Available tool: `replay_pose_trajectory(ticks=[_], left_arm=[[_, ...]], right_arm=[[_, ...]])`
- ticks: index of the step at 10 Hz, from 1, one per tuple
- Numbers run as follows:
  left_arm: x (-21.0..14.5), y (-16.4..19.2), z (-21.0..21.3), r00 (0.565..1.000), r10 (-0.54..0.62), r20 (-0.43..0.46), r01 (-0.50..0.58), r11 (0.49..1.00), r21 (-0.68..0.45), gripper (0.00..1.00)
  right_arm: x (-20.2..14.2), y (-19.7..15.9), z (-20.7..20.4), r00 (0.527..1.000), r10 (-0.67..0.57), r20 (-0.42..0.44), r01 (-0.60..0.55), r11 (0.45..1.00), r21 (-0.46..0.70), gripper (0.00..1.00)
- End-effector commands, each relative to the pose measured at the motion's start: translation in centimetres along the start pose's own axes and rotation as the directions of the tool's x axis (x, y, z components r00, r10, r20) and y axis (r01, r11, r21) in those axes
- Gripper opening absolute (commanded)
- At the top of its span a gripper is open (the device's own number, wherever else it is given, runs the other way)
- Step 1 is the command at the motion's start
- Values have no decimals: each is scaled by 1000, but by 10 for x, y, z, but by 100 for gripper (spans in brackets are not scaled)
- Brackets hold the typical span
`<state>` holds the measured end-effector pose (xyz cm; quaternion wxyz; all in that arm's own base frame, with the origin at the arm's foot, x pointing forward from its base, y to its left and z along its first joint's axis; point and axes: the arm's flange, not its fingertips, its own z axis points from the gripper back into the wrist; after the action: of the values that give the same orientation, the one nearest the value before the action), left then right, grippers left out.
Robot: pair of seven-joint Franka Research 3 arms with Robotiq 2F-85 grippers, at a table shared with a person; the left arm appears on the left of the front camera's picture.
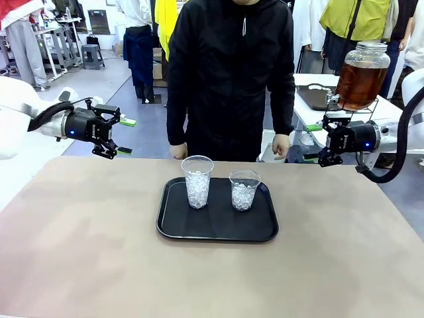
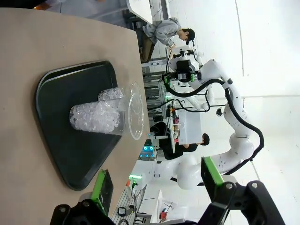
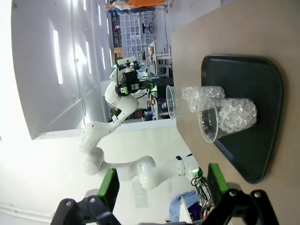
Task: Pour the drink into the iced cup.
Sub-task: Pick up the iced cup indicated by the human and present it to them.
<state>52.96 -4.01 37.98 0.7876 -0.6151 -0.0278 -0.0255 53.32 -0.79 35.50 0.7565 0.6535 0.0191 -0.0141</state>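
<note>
Two clear plastic cups filled with ice stand on a black tray (image 1: pixel 173 228) at mid-table: a taller cup (image 1: pixel 197 181) on the left and a shorter cup (image 1: pixel 244 189) on the right. The amber drink (image 1: pixel 360 83) fills a glass dispenser jar with a metal lid, on a wire stand on a white table behind the right arm. My left gripper (image 1: pixel 126 136) hovers open above the table's far left edge. My right gripper (image 1: pixel 311 142) hovers open off the far right edge, below the jar. Both wrist views look sideways at the cups (image 2: pixel 98 117) (image 3: pixel 232 116) between open green-padded fingers (image 2: pixel 104 187) (image 3: pixel 109 187).
A person in a black jacket (image 1: pixel 228 73) stands at the far side of the table behind the tray, hands (image 1: pixel 281 144) hanging at the table's edge. Wide bare tan tabletop (image 1: pixel 79 252) surrounds the tray. Other people and tables are farther back.
</note>
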Motion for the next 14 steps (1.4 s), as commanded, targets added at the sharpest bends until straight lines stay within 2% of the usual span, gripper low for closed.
replay_pose_trajectory(ticks=[1,14], left_arm=[[0,-1,1,1000,10,0,-10,1000,2,100],[0,-1,1,1000,10,0,-10,1000,2,100]], right_arm=[[0,1,1,1000,1,4,-1,1000,-1,100],[0,1,1,1000,1,4,-1,1000,-1,100]])
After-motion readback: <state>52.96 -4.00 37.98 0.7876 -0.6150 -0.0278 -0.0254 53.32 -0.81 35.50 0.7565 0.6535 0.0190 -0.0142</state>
